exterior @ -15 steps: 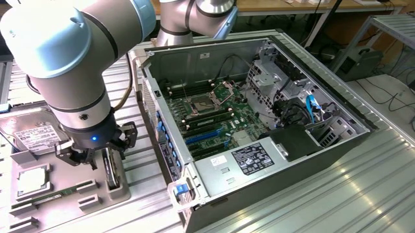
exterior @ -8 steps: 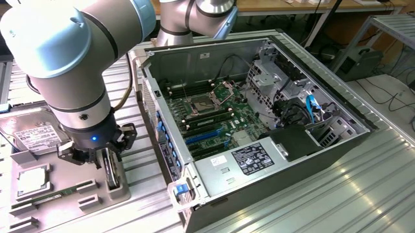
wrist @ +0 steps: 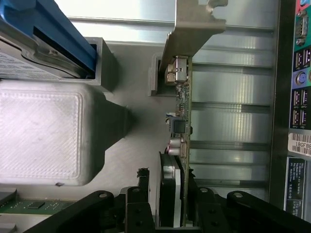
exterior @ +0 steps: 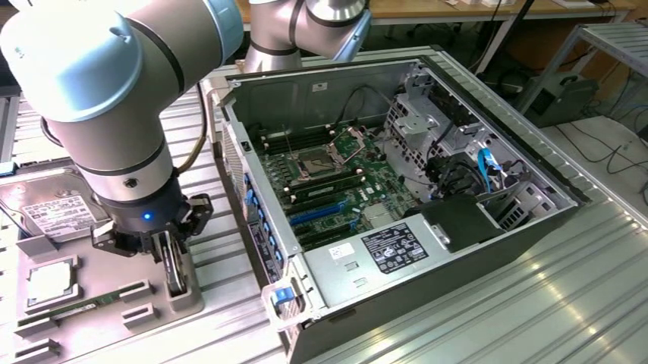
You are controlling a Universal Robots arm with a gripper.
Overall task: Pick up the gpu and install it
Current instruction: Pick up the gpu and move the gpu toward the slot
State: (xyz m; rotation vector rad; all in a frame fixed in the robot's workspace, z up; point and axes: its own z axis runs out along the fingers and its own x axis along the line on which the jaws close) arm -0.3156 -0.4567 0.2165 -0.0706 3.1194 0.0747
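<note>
Little writing can be read. In the wrist view, a white sticker (wrist: 299,144) on the computer case (exterior: 265,100) begins "18GF"; the print on the dark label below it is too small for us. The hard drive (exterior: 56,212) carries a white label and the power supply a black-and-white label (exterior: 397,246), both illegible.

The gpu (wrist: 182,121) stands on its thin edge in a slot of the grey holder (wrist: 127,121) on the ribbed metal counter (exterior: 486,303), at the exterior view's left of the open case. Its long axis lies level and parallel to the case's port panel, flat faces upright. Its silvery bracket (wrist: 194,29) is at the end away from the end effector (wrist: 172,208).

The end effector (exterior: 167,254) is down around the card's other end. We cannot tell whether it clamps the gpu (exterior: 178,277) or stands released.
</note>
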